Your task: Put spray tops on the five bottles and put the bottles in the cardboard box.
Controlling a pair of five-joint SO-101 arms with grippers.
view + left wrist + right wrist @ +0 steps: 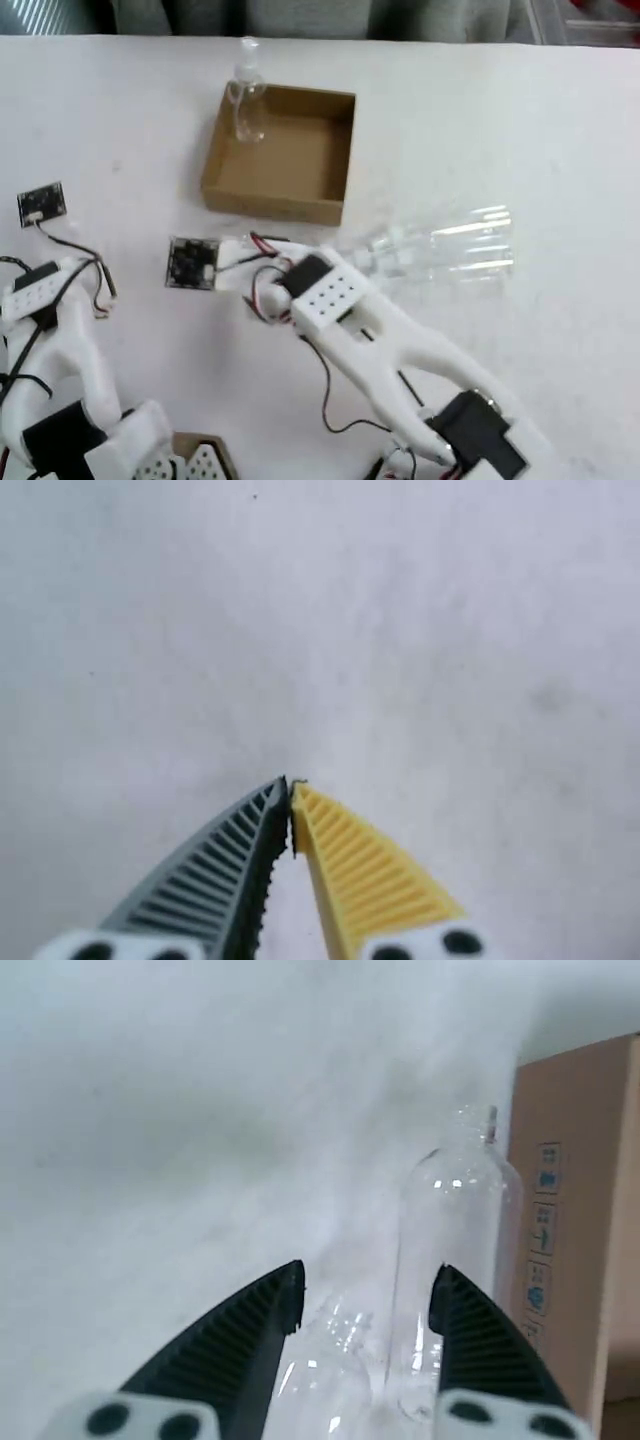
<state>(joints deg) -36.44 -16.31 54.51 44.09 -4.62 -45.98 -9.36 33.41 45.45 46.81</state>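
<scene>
Two bottles [455, 1210] beyond right end effector [370, 1275].

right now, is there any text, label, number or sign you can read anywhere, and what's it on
No words or numbers can be read in any view.
Cardboard box: a column of blue printed signs on its side wall, too blurred to read.
Dark circuit boards on the table: any print is too small to tell.
Clear bottles: no label seen.

White bench [520, 120], surface plain. Grey shapes [300, 15] stand beyond its far edge; too blurred to identify.
</scene>
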